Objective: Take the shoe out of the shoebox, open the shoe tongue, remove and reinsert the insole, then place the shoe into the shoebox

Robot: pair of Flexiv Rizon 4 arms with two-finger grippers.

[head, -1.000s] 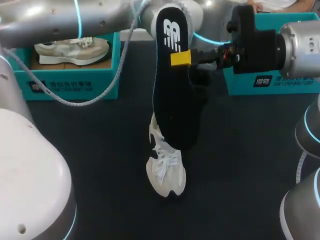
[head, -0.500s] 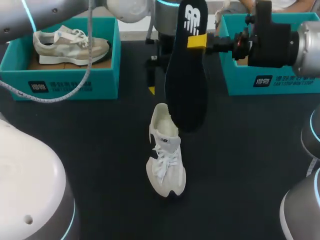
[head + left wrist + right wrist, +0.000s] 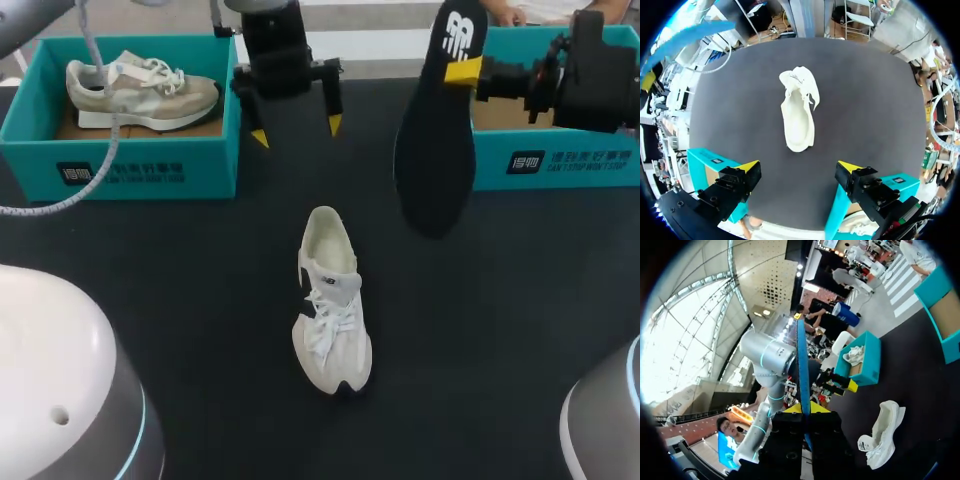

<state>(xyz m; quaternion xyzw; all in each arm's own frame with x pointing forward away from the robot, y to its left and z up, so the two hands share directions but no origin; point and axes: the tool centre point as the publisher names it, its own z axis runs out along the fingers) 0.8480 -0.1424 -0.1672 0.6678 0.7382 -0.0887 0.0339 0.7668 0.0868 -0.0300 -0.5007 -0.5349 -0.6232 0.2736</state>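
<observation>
My right jaws, clamped on the heel end of the black insole (image 3: pixel 436 140), have swung it away from above the white shoe (image 3: pixel 332 300); it now hangs in front of the right shoebox (image 3: pixel 555 165). My left jaws, wide apart and empty, have pulled back to the far side of the counter (image 3: pixel 180 300). The shoe lies mid-counter with its insole out, so I judge reinsertion comes next. The insole carries a white logo, and the right shoebox and left shoebox (image 3: pixel 130 170) carry black printed labels.

matt black insole (image 3: pixel 433 150), seemingly foam; mesh-cloth shoe (image 3: pixel 331 302).
</observation>
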